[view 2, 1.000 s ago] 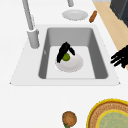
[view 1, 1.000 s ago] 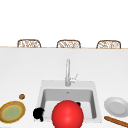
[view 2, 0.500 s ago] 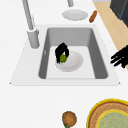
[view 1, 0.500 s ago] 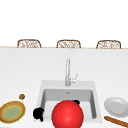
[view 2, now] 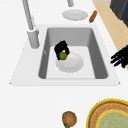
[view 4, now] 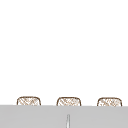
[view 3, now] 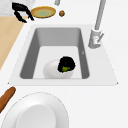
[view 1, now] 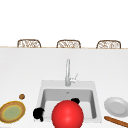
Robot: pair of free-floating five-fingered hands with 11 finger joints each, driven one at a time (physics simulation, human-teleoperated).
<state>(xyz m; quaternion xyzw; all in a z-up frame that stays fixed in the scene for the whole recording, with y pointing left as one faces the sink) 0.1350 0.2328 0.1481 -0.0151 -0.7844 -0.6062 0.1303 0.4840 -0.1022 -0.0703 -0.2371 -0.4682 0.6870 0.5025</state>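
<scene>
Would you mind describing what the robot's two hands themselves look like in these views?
Both are plain matte black, shaped like human hands with slender fingers and a thumb. The left hand and the right hand float free: no arm, wrist mount, sleeve or cable joins them to anything. Their surface is uniform, with no visible markings, labels or colour accents, so they read almost as silhouettes against the white counter and the grey sink.
</scene>
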